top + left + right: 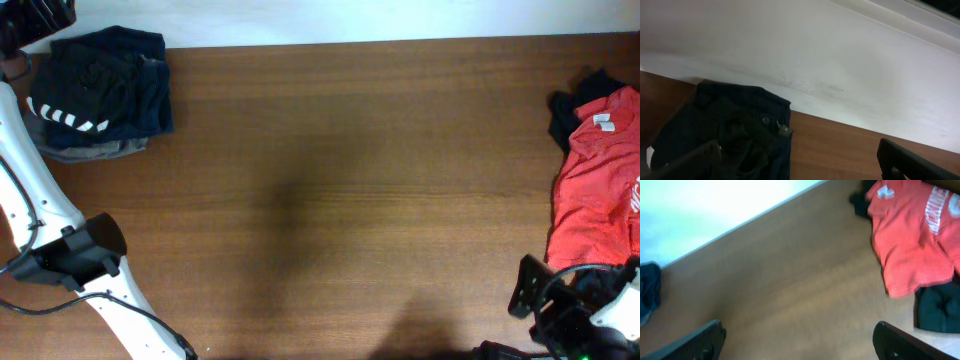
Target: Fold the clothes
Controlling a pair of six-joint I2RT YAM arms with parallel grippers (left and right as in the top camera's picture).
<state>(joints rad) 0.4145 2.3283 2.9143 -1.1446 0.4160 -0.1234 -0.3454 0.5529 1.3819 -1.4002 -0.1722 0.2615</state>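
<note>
While the wooden table (350, 180) is carrying clothes at both of its ends, the two arms are hanging free of them. At the far left corner a folded pile (105, 90) is sitting. In it a blackish garment (68, 118) with short white stripes is lying next to navy fabric (150, 85), and a grey layer (100, 150) is peeking out underneath, so three pieces are showing. The left gripper (797, 160) is hovering by this pile with its fingers spread wide, gripping nothing. The right gripper (802, 342) is likewise standing wide apart above bare wood, touching nothing. At the right edge one red shirt (600, 185) with a white tag is lying loosely spread over one black garment (575, 105).
</note>
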